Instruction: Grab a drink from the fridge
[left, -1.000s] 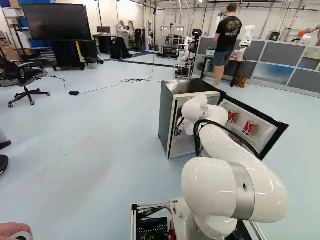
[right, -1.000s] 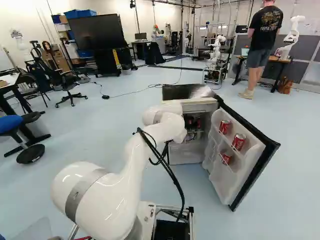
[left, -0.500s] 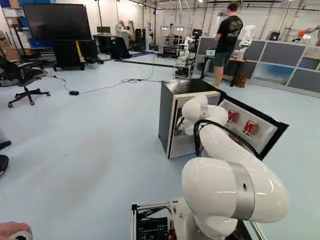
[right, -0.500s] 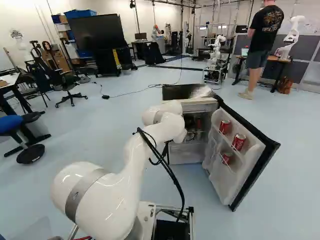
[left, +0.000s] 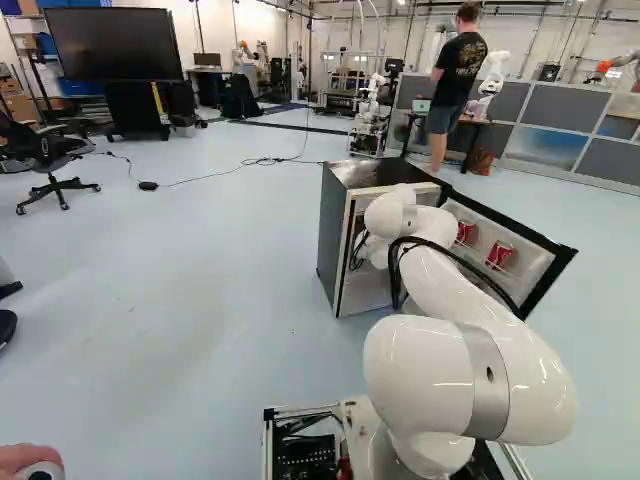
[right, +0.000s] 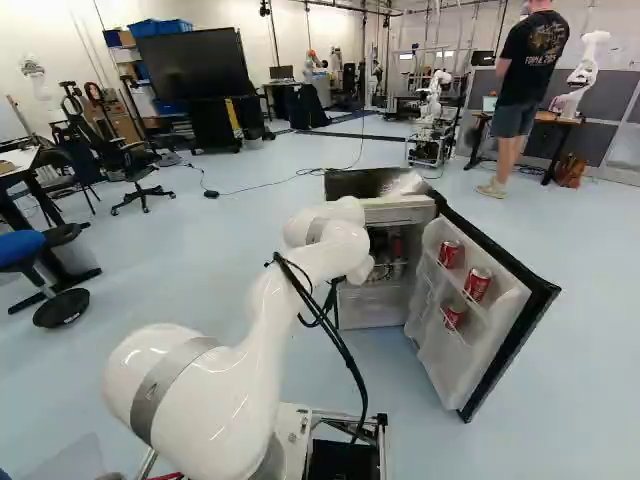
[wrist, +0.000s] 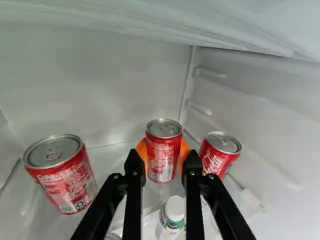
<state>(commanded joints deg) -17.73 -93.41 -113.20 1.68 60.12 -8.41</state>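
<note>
Wrist view: our black two-fingered gripper (wrist: 163, 156) has a red-and-silver metal drink can (wrist: 163, 150) clasped between orange pads (wrist: 142, 152) inside the black-sided fridge (left: 336, 235); matching cans (wrist: 62, 175) sit at nine and three o'clock.

An upright red can (wrist: 161, 142) is gripped by the tool (wrist: 163, 156) inside the fridge (left: 334, 225).

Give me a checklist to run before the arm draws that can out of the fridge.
1. Pincer closed on the middle can, a pad at each side: ok.
2. Middle can upright: ok.
3. Fridge door open: ok.
4. Middle can lifted off the surface below: cannot tell.
5. Way out free of the white-capped bottle: likely not ok; it stands close, on the pincer's side of the can.
6. Gap between pincer and the can nearest it: cannot tell.
</note>
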